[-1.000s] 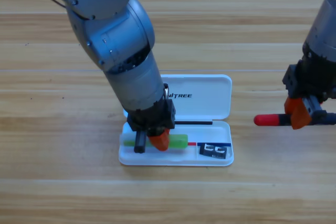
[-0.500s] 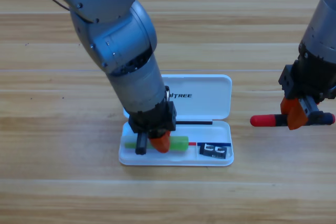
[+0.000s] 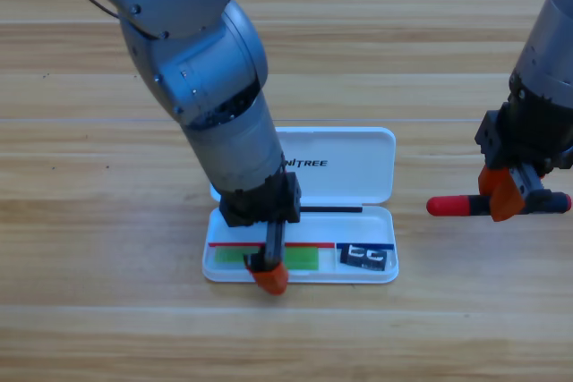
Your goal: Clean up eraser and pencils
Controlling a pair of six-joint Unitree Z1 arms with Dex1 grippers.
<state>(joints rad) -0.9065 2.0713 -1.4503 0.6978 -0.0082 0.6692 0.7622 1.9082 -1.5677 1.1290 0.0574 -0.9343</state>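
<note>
The white case (image 3: 354, 176) lies open at mid-table. In its tray rest the light green pencil (image 3: 303, 258) on the left and the black eraser (image 3: 365, 257) at the right end. My left gripper (image 3: 269, 267) points down over the green pencil, open, with one orange jaw out at the tray's front rim. To the right of the case, my right gripper (image 3: 507, 196) is shut on the black pen with the red cap (image 3: 455, 207), held level well above the table with the red end pointing at the case.
The left arm's grey body (image 3: 206, 87) leans over the case's left half and hides part of the lid. Bare wooden table (image 3: 107, 310) surrounds the case on all sides.
My left gripper has opened, its orange jaw swinging toward the tray's front rim, and the green pencil now lies free in the tray. The right gripper shifted slightly left with the pen.
</note>
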